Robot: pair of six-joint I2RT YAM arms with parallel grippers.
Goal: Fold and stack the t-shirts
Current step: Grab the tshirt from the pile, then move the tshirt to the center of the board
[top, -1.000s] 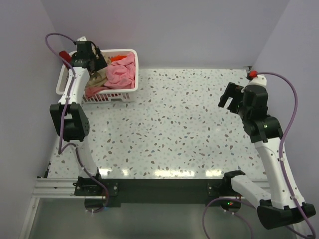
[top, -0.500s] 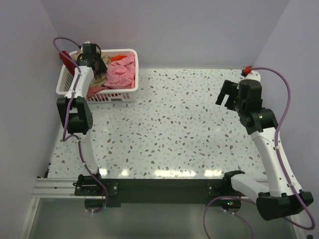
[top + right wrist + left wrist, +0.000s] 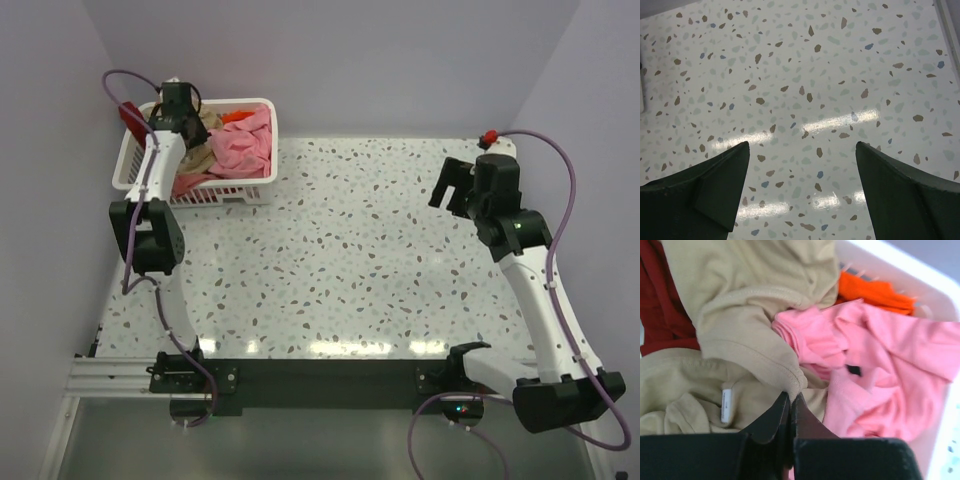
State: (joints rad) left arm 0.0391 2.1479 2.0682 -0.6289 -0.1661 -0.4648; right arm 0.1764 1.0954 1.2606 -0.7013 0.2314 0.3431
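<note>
In the far left corner of the speckled terrazzo table (image 3: 340, 270) sits a white slatted plastic basket (image 3: 135, 170), and the t-shirts are all heaped inside it. A large tan cloth t-shirt (image 3: 740, 305) lies crumpled on the left of the pile. A light pink t-shirt (image 3: 890, 355) is bunched just beside it, touching. A bright orange t-shirt (image 3: 870, 290) peeks out against the basket's far wall, and a dark red t-shirt (image 3: 660, 300) shows at the edge, partly under the tan one. The left gripper (image 3: 791, 399) reaches down into the basket, its jaws pinched tight together on a folded hem of the tan shirt. The right gripper (image 3: 800, 200) hangs above the tabletop on the right side, well apart from the basket — its jaws spread wide, with only the speckled surface between them.
</note>
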